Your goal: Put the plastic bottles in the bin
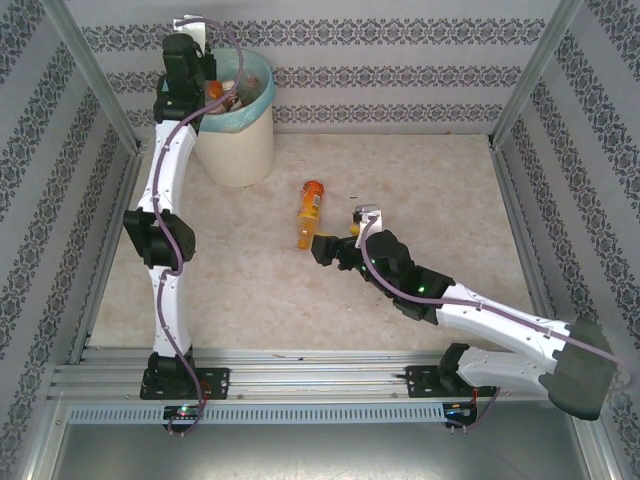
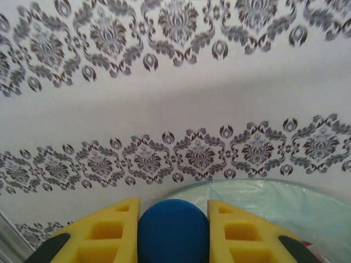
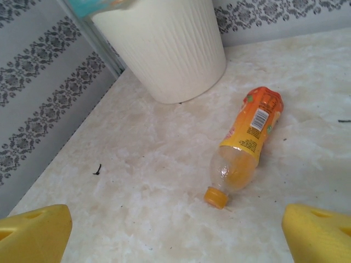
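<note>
left end effector (image 2: 173,212): clamping rounded blue bottle (image 2: 173,233) above ribbed bin (image 3: 164,49) | right end effector (image 3: 176,219): gaping near tapered orange bottle (image 3: 247,145)

The left arm (image 1: 163,190) was extended forward to full reach, with the left gripper (image 2: 173,211) raised and its fingers clamped on a blue rounded object (image 2: 173,235). The right arm (image 1: 490,320) lay low, reaching leftward, with the right gripper (image 3: 176,222) spread wide and holding nothing.

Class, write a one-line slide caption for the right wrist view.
Open right gripper faces an orange bottle lying on the table, cap toward it, the cream bin standing behind.
</note>
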Controlling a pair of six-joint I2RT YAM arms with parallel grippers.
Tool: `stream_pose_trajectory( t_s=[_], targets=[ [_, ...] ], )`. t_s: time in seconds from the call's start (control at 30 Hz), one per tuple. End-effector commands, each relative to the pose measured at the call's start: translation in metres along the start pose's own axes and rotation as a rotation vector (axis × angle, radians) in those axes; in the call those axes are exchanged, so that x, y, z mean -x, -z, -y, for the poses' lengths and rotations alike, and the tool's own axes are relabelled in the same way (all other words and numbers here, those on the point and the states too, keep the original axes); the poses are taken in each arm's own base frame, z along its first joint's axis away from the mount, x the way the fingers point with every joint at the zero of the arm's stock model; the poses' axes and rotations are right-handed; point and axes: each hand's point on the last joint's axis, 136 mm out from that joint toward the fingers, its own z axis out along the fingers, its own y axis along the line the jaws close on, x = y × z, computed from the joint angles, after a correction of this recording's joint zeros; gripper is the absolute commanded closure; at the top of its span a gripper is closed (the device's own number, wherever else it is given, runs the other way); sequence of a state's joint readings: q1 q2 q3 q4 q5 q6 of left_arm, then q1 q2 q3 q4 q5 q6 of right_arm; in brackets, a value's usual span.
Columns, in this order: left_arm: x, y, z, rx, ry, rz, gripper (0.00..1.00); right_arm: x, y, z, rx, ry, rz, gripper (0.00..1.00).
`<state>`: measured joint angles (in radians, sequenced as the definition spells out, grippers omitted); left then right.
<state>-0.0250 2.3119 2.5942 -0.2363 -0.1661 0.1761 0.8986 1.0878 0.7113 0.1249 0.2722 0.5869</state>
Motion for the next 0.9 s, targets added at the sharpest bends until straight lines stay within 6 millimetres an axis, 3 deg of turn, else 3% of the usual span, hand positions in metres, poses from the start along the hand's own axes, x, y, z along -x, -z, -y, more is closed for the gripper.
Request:
stream_pose_trajectory(
  t_s=[0.0, 0.1, 0.33, 0.47, 0.67, 0.87],
  targets=[
    [0.015, -0.001, -0.016, 0.003, 0.04, 0.059, 0.67, -0.004, -0.004, 0.013, -0.051, -0.075, 0.001, 0.02],
    [0.02, 0.001, -0.014, -0.016, 0.067, 0.069, 0.44, -0.006, -0.008, 0.012, -0.049, -0.086, -0.009, 0.02],
    [0.034, 0.008, -0.009, -0.063, 0.112, 0.098, 0.31, -0.009, -0.013, 0.014, -0.06, -0.096, -0.028, 0.02],
    [0.031, 0.009, -0.007, -0.072, 0.121, 0.082, 0.33, -0.011, -0.013, 0.014, -0.059, -0.097, -0.033, 0.02],
    [0.003, 0.001, 0.005, -0.112, 0.148, 0.001, 0.63, -0.014, -0.013, 0.019, -0.07, -0.105, -0.032, 0.02],
    [-0.03, -0.009, 0.046, -0.253, 0.244, -0.076, 0.56, -0.019, -0.016, 0.018, -0.07, -0.115, -0.05, 0.02]
  ],
)
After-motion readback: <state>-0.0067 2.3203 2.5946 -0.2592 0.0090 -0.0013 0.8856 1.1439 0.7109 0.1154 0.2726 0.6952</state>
